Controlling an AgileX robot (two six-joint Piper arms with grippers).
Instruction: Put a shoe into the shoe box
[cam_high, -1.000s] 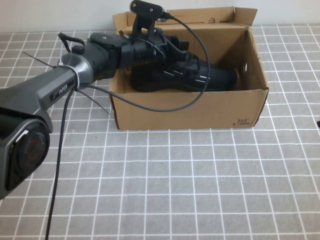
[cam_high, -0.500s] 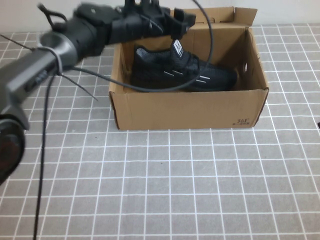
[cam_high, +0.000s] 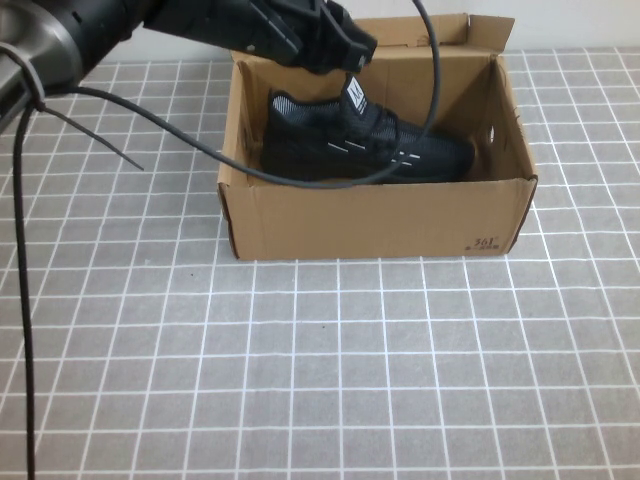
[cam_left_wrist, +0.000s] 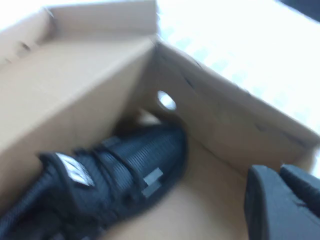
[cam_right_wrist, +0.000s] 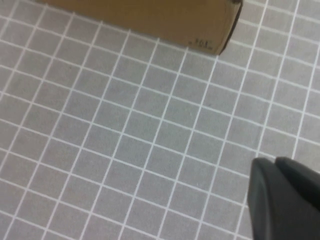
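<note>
The black knit shoe (cam_high: 370, 145) lies on its sole inside the brown cardboard shoe box (cam_high: 400, 215), toe toward the box's right end. My left gripper (cam_high: 345, 45) hangs above the middle of the box's back edge, clear of the shoe, shut and empty. In the left wrist view the shoe (cam_left_wrist: 115, 175) lies below the box wall (cam_left_wrist: 225, 125) with its round hole, and the left gripper (cam_left_wrist: 279, 172) has its fingers together. My right gripper (cam_right_wrist: 275, 162) is shut and empty over the tiled table, out of the high view, near the box's front corner (cam_right_wrist: 150, 20).
The left arm's black cable (cam_high: 250, 170) loops over the box's left wall and the shoe. The grey tiled table (cam_high: 330, 370) spreads in front of the box. The box's back flaps (cam_high: 440, 30) stand upright.
My left gripper has let go of the shoe and risen up and back out of the box. The shoe stays in the box.
</note>
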